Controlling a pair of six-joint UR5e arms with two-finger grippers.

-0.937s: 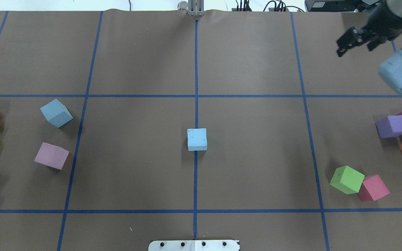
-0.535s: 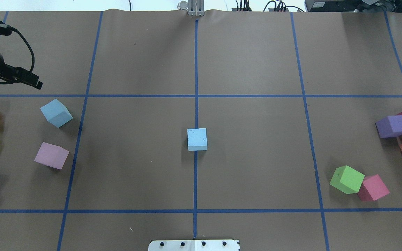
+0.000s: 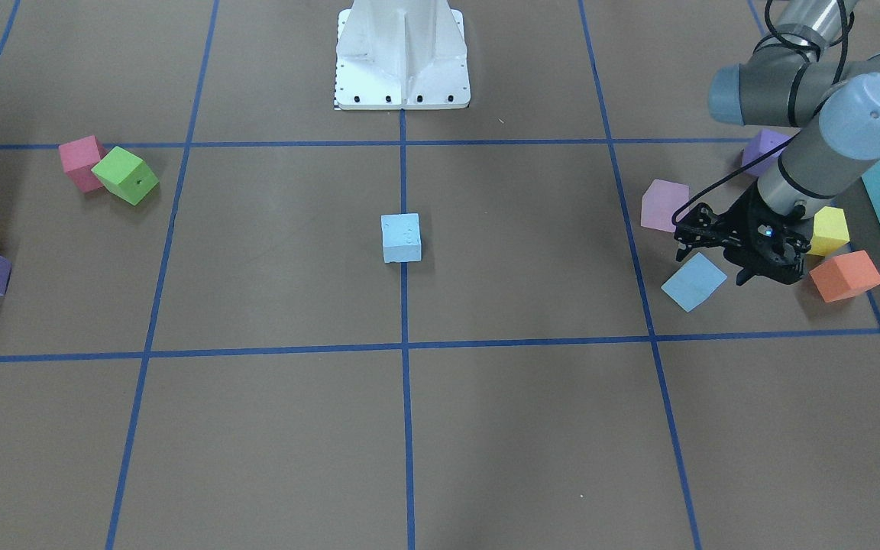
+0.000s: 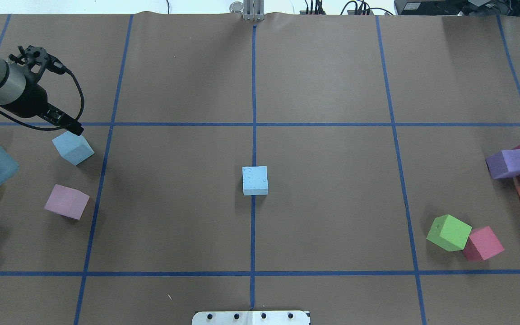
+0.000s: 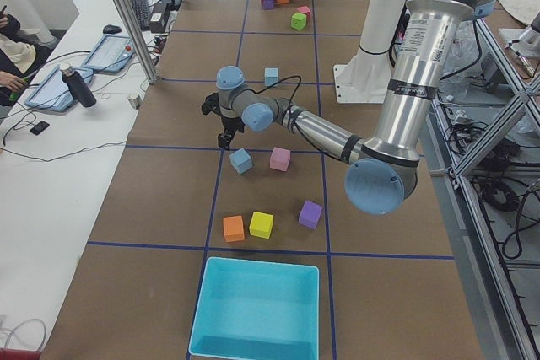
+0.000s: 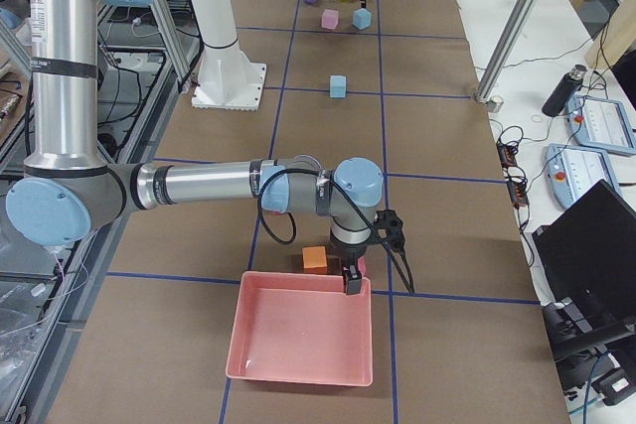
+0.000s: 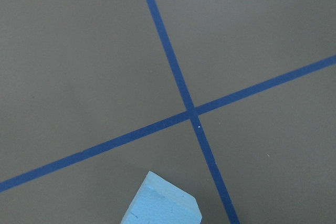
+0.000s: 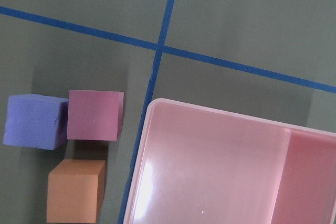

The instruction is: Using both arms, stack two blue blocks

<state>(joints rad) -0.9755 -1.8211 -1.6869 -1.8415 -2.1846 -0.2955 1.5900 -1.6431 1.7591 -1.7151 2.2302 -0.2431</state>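
- Blocks: one blue block point(image 4: 255, 180) sits at the table's centre on the middle tape line, and the other blue block point(image 4: 72, 147) lies well apart on my left side, near a lilac cube point(image 4: 67, 201)
- My left gripper point(image 4: 76, 130) hangs just over that other blue block's far corner; its fingers are wide apart
- My right gripper point(image 6: 351, 285) hovers at the rim of a pink tray point(image 6: 298, 340), beside an orange cube point(image 6: 314, 258); whether its jaws are open or closed I cannot judge
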